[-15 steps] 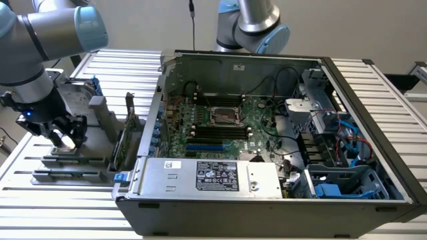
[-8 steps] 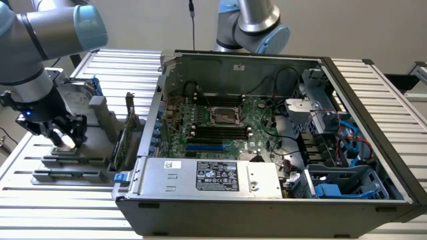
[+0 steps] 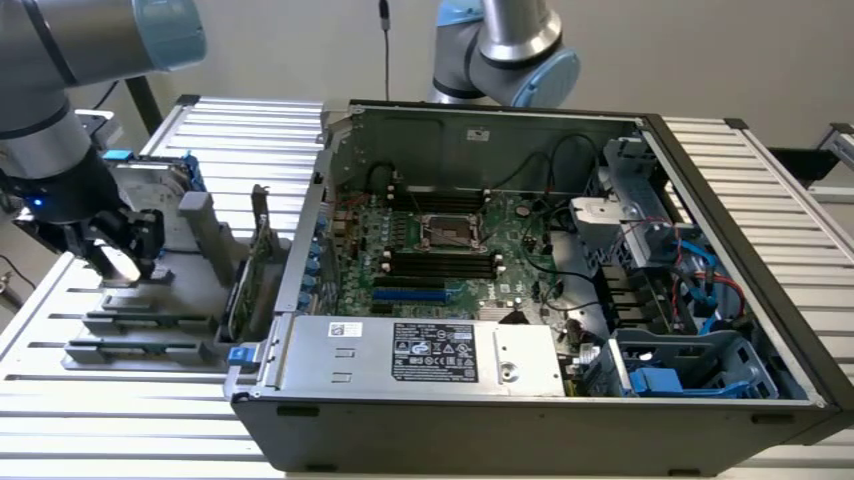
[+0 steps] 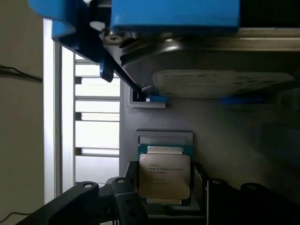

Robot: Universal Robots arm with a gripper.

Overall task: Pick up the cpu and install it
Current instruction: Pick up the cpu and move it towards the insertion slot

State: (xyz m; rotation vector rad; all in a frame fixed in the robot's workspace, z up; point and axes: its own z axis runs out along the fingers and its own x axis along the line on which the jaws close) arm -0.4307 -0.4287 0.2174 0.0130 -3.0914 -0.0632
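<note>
Wrist view: cpu is held above grey holder, squarely between arms of gripper. Jaws wide, gripping its opposite edges. Exterior view: holder sits beside computer case, on exterior view's left.

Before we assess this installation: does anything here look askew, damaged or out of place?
Nothing stands out. The cpu is held flat and square above its grey holder, with the gripper grasping it.

I see an open computer case at centre frame. A grey parts holder stands at the frame's left.
</note>
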